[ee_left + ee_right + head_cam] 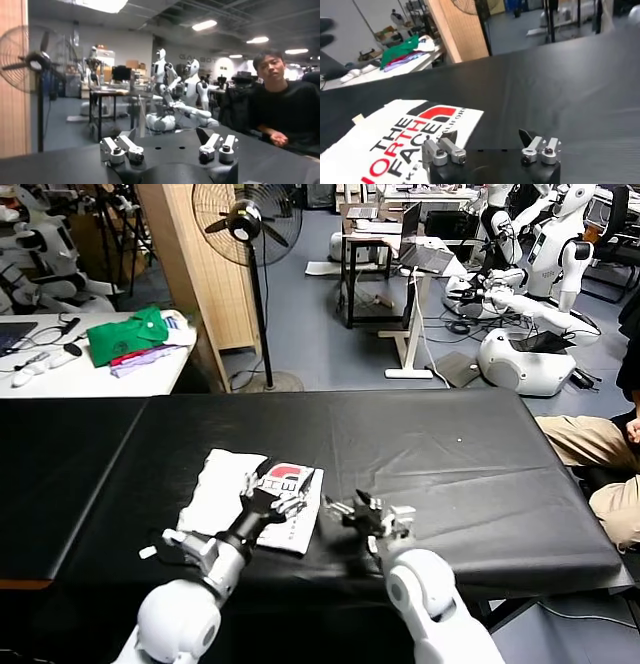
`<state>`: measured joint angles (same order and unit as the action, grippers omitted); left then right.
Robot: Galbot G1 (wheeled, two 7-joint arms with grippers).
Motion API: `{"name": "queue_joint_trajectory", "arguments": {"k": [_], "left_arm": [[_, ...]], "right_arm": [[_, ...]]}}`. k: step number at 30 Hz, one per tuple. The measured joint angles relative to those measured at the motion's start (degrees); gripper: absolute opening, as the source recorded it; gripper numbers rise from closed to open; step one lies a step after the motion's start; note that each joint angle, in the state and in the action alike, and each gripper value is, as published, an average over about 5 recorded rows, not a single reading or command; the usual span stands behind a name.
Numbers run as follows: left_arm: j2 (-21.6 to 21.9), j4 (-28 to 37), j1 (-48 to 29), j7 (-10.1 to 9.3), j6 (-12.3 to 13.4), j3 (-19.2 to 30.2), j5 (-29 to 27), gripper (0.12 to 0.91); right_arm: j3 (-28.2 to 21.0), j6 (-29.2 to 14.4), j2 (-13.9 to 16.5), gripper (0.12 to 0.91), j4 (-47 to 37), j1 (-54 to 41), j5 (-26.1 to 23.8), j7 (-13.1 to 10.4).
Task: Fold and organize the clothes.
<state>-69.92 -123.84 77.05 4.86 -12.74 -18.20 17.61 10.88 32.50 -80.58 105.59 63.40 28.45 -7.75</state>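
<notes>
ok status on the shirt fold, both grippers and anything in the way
Left gripper open above the folded T-shirt. Right gripper open, empty, beside the shirt's edge. Shirt flat on the black table, print up. Nothing in the way.

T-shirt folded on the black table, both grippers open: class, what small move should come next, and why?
Probably lift the left gripper clear: it hangs open over the folded T-shirt, holding nothing. The right gripper sits open beside the shirt on the black table.

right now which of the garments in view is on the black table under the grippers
The folded white T-shirt with the red-and-black printed logo, lying on the black table. The green garment and the purple cloth beneath it sit on the white side table.
</notes>
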Motion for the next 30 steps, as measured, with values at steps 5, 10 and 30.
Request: {"name": "queue_joint_trajectory", "arguments": {"k": [5, 10, 30], "left_arm": [[0.5, -1.0, 1.8, -0.67, 0.6, -1.6, 0.0, 0.798], [0.7, -2.0, 3.5, -0.89, 1.0, -3.4, 0.1, 0.798], [1.6, 0.1, 7.6, -4.84, 5.7, -8.7, 1.9, 0.798]], "right_arm": [[-1.9, -0.2, -2.2, 0.733, -5.0, -3.7, -0.6, -0.4], [-3.6, -0.3, -4.3, 0.593, -9.1, -6.8, -2.5, -0.5], [-3.2, -20.9, 1.2, 0.249, -16.2, -10.0, -36.8, 14.8]]}}
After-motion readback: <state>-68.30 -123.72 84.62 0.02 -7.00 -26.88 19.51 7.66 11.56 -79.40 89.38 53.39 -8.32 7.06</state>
